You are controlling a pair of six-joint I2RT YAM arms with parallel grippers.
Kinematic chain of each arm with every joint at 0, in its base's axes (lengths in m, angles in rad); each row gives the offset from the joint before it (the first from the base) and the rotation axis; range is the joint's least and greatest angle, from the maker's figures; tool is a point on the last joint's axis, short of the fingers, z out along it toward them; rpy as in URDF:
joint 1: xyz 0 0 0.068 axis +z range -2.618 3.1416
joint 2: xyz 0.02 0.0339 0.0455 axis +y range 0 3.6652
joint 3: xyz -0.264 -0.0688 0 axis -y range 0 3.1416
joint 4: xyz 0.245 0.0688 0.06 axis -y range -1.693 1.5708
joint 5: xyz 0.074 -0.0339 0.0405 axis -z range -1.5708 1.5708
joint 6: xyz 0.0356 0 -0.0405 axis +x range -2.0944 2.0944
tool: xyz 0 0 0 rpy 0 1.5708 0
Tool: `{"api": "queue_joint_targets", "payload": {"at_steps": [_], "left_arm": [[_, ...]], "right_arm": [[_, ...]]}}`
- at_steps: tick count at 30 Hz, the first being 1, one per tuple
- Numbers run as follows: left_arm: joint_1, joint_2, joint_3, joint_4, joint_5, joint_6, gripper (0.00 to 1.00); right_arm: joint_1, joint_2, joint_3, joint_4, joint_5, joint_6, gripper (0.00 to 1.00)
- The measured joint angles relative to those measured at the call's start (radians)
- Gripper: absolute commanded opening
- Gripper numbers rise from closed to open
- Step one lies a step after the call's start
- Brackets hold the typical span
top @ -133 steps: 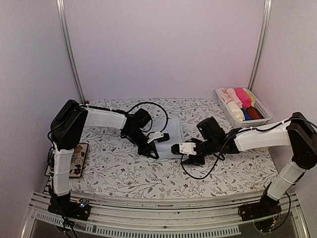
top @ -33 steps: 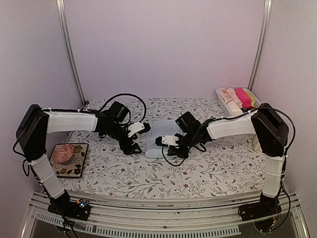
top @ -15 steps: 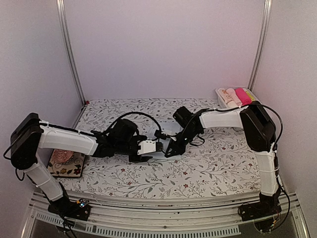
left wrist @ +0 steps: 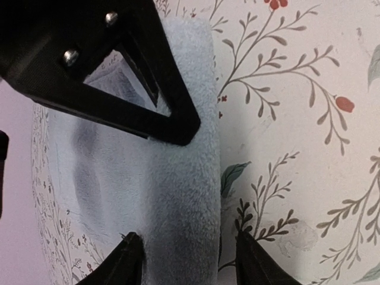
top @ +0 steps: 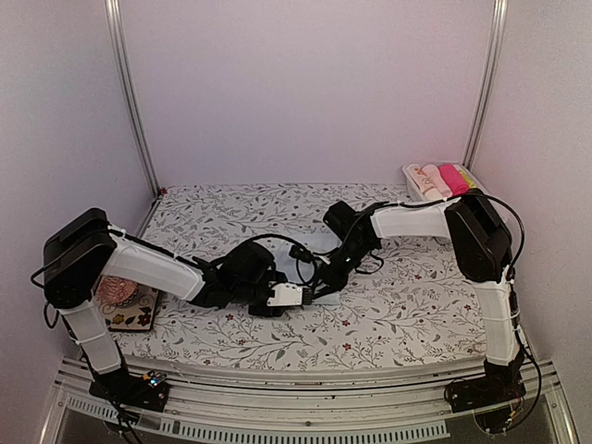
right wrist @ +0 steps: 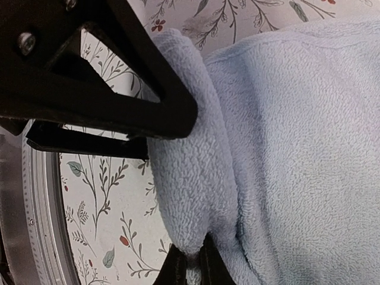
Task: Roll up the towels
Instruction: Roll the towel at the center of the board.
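My right gripper (right wrist: 191, 268) pinches the blue towel (right wrist: 297, 148) fold at six o'clock; my left gripper (left wrist: 190, 264) straddles it open, I should clamp squarely

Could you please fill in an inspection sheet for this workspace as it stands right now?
Surface: floral table cover, lying flat.
Job's things: light blue towel mid-table, one edge turned over into a roll; the arms hide most of it from above.
Clutter: basket of rolled cloths at the far right; pink knitted lump on a small tray at the left.
Grippers: right pincer shut on the towel's rolled edge; left pincer straddles the roll, grip cannot be told.
Cables: black cables loop from the wrists above the towel.
Surroundings: plain walls; metal posts at the back corners.
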Motion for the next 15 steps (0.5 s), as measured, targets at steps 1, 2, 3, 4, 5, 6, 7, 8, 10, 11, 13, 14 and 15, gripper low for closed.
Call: {"api": "queue_joint_targets", "payload": {"at_steps": [1, 2, 3, 4, 5, 6, 7, 8, 10, 11, 13, 14, 15], "left_arm": [[-0.001, 0.002, 0.0, 0.006, -0.006, 0.002, 0.48], [-0.002, 0.006, 0.0, 0.011, -0.011, 0.002, 0.45], [-0.003, 0.011, 0.001, 0.014, -0.019, 0.005, 0.42], [-0.003, 0.019, 0.002, 0.016, -0.024, 0.005, 0.38], [-0.003, 0.03, 0.005, 0.016, -0.029, 0.006, 0.36], [-0.003, 0.042, 0.009, 0.018, -0.033, 0.006, 0.34], [-0.004, 0.051, 0.012, 0.018, -0.034, 0.006, 0.31], [-0.004, 0.06, 0.016, 0.017, -0.035, 0.007, 0.25], [-0.004, 0.069, 0.025, 0.014, -0.036, 0.003, 0.14], [-0.004, 0.069, 0.029, 0.011, -0.035, -0.004, 0.08], [-0.005, 0.07, 0.043, -0.005, -0.032, -0.004, 0.0], [-0.005, 0.071, 0.052, -0.019, -0.029, -0.005, 0.0], [-0.005, 0.071, 0.062, -0.037, -0.023, -0.008, 0.0]], "right_arm": [[0.0, 0.0, 0.0, 0.0, 0.0, 0.0, 0.08], [-0.001, 0.0, 0.0, -0.002, -0.001, 0.0, 0.08], [-0.001, 0.0, 0.0, -0.003, -0.002, 0.0, 0.08], [-0.002, 0.0, 0.0, -0.003, -0.002, 0.0, 0.08], [-0.002, 0.0, 0.0, -0.003, -0.003, 0.0, 0.08], [-0.003, 0.0, 0.0, -0.004, -0.004, 0.0, 0.08], [-0.004, 0.0, 0.0, -0.005, -0.005, 0.0, 0.08], [-0.006, 0.0, 0.0, -0.006, -0.006, 0.0, 0.09], [-0.008, 0.0, 0.0, -0.006, -0.006, 0.0, 0.12], [-0.009, 0.0, 0.0, -0.007, -0.006, 0.0, 0.15], [-0.012, 0.0, 0.0, -0.009, -0.005, 0.003, 0.18], [-0.014, 0.0, 0.0, -0.01, -0.003, 0.002, 0.24], [-0.016, 0.0, -0.001, -0.009, 0.002, 0.003, 0.28]]}}
